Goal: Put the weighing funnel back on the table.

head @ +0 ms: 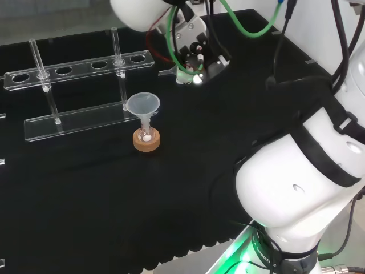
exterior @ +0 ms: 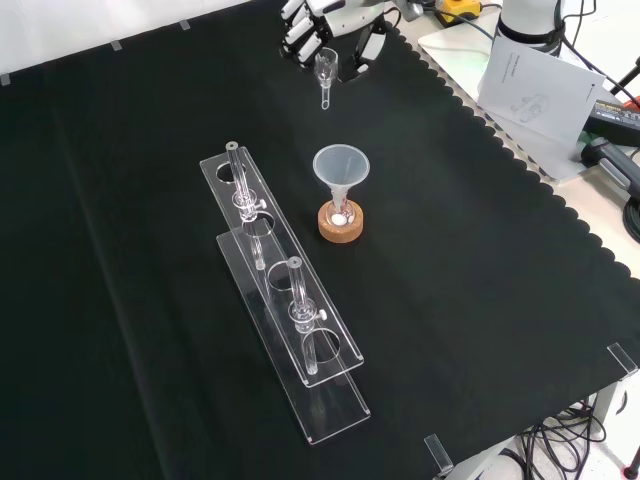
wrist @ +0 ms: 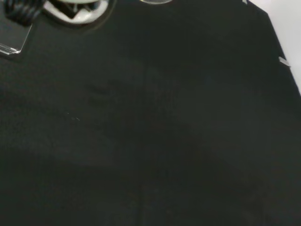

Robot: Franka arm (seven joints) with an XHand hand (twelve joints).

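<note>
Hand (exterior: 315,25) position: at the far edge of the black cloth (exterior: 120,250), at the top of the front view. In the head view the hand (head: 194,57) is low over the cloth (head: 85,200), left of the arm's white links (head: 296,182). In the wrist view a blurred white part of the hand (wrist: 70,12) shows above open cloth (wrist: 150,141).

Hand state: fingers curled, grasping the weighing funnel (exterior: 326,68) at its wide end. The stem points away from the hand, toward the lower edge of the front view. In the head view the weighing funnel (head: 169,71) projects from under the hand toward the left. Contact between the stem and the cloth cannot be determined.

Adjacent items:
- The funnel (exterior: 341,165) stands mouth up, nearer the camera than the hand in the front view and well apart from the hand. Its stem sits in a small flask (exterior: 340,210) on a cork ring (exterior: 340,228). In the head view the funnel (head: 143,104), flask (head: 147,132) and cork ring (head: 146,142) are below and left of the hand.
- A clear rack (exterior: 290,320) stands left of the funnel in the front view and runs toward the lower right. It holds two upright tubes (exterior: 236,175) (exterior: 298,290). In the head view the rack (head: 80,68) lies left of the funnel, with one tube (head: 35,54) near its left end and one (head: 116,43) near its right.
- Sheets of paper (exterior: 535,85) lie beyond the scalloped right edge of the cloth in the front view.
</note>
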